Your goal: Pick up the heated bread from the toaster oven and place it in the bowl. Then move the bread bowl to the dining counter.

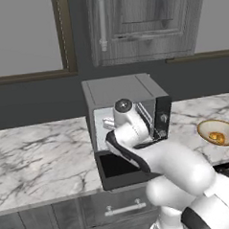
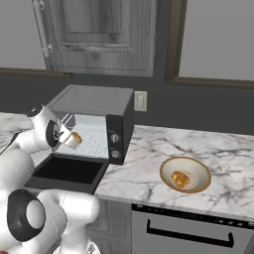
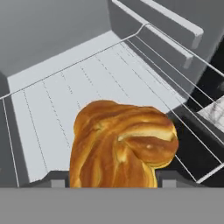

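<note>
The toaster oven [image 1: 119, 89] [image 2: 94, 99] stands on the marble counter with its black door [image 2: 67, 171] dropped open. My gripper [image 2: 72, 140] [image 3: 113, 181] reaches into the oven mouth and is shut on the heated bread [image 2: 76, 138] [image 3: 122, 144], a golden-orange roll, over the pale wire rack [image 3: 65, 87]. Both fingertips [image 3: 57, 181] flank the roll's base. To the oven's right sits the tan bowl [image 2: 163, 171] [image 1: 203, 127], with a small orange lump [image 2: 179, 178] in it. The dining counter is out of view.
The oven's side walls and rack rails [image 3: 175, 48] hem the hand in. The open door juts past the counter's front edge. Marble counter [image 1: 42, 154] [image 2: 149, 149] stretches to both sides. Drawers [image 1: 124, 209] and a dark appliance handle [image 2: 188, 233] lie below, and a wall outlet [image 2: 141, 101] sits behind.
</note>
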